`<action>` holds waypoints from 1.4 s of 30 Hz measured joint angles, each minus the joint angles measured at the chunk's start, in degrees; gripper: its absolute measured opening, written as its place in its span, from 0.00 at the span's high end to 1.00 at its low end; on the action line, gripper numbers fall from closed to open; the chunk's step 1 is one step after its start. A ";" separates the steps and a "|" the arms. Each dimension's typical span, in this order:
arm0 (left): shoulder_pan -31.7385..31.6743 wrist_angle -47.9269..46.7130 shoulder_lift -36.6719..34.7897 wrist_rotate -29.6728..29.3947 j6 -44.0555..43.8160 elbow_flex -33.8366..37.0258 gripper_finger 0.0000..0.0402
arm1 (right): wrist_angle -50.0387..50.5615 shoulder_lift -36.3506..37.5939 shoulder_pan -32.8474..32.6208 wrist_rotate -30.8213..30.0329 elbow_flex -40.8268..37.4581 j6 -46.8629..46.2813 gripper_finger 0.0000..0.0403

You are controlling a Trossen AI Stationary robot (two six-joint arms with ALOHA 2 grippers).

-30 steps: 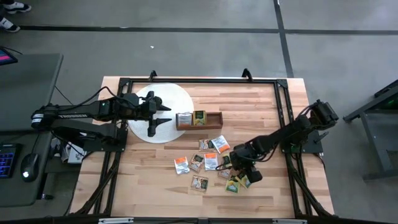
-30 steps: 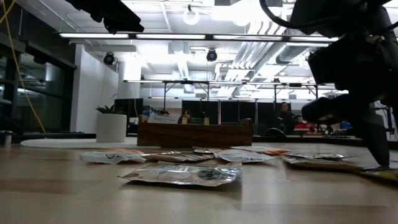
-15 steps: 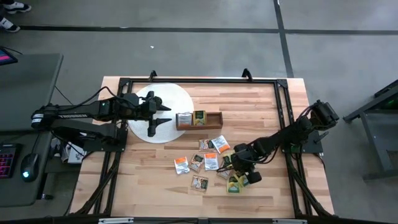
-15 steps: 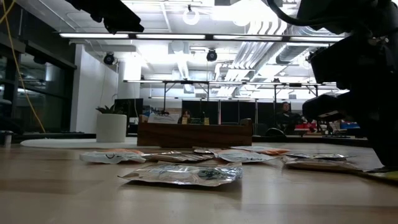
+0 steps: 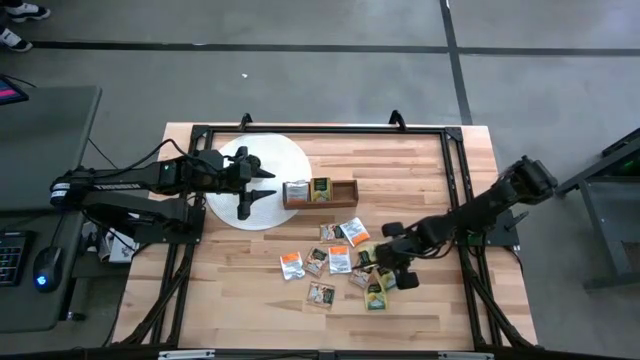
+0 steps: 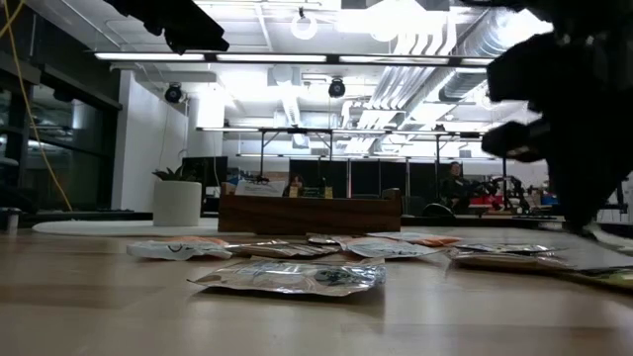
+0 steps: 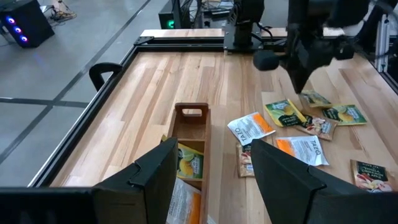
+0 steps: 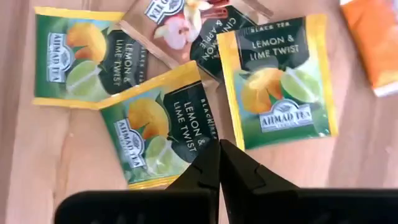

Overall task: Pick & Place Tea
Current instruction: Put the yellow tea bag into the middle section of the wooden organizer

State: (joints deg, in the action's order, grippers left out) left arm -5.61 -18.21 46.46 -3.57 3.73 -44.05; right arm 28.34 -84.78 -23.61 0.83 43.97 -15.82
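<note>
— Three green-and-yellow sachets (image 8: pixel 161 127) are seen in the right wrist view; where are they relative to the jaws?

— The right gripper (image 8: pixel 219 163) is held over the near corner of the middle one. Its fingertips (image 8: pixel 208 168) are pressed together, and whether foil is caught between them cannot be told. A second green sachet (image 8: pixel 280 81) lies just beside the tips, and a brownish sachet (image 8: pixel 177 25) is partly overlapped by the green ones.

— And the rest of the tea?

— The scattered sachets (image 5: pixel 340 260) are spread on the table (image 5: pixel 240 290) between the wooden box (image 5: pixel 320 192) and the right gripper (image 5: pixel 385 268). A few sachets are already stood in the box's compartments, as shown in the left wrist view (image 7: pixel 186 165).

— The other arm?

— The left gripper (image 5: pixel 258 185) is held above the white disc (image 5: pixel 290 160), jaws spread, nothing between them.

— The surroundings?

— A pale wooden tabletop inside a black frame (image 5: pixel 455 160) is shown. Beyond it, in the low view, ceiling lights (image 6: pixel 297 57), a white planter (image 6: pixel 178 202) and a seated person (image 6: pixel 453 188) are visible.
</note>
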 joint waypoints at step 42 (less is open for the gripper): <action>0.00 0.02 0.00 0.08 -1.22 -0.03 0.50 | -9.28 4.84 19.11 12.84 -2.91 1.60 0.76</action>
State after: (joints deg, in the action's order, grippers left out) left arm -5.61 -18.20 46.46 -3.50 2.50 -44.07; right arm 19.06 -79.94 -4.50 13.67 41.05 -14.22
